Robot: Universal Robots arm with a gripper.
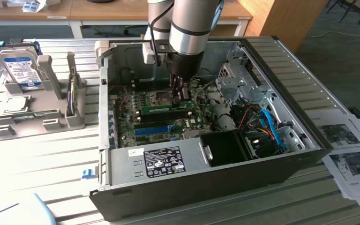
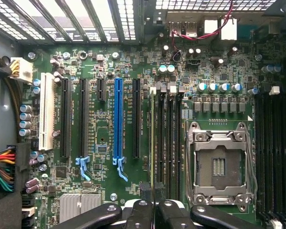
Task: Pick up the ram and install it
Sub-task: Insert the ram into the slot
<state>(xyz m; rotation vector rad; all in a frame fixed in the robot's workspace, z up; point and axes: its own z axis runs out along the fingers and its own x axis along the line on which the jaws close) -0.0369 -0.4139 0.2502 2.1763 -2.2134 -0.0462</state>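
The ram (image 1: 157, 108) is a thin green stick standing on edge among the black memory slots of the motherboard, inside the open computer case (image 1: 186, 187). In the wrist view the ram (image 2: 153, 143) shows edge-on as a narrow line beside the CPU socket (image 2: 219, 164). My gripper (image 1: 179, 97) reaches down into the case at one end of the stick. Its black fingers (image 2: 145, 191) are closed on the ram's edge, and the gripper (image 2: 153, 195) is shut on it. Whether the stick is fully seated in its slot I cannot tell.
A long blue slot (image 2: 117, 119) and black card slots lie beside the ram. Drive cages and blue and red cables (image 1: 264, 126) crowd the case on the exterior view's right. A hard drive (image 1: 18, 70) stands in a grey holder on the exterior view's left. Papers (image 1: 348, 154) lie on the exterior view's right.
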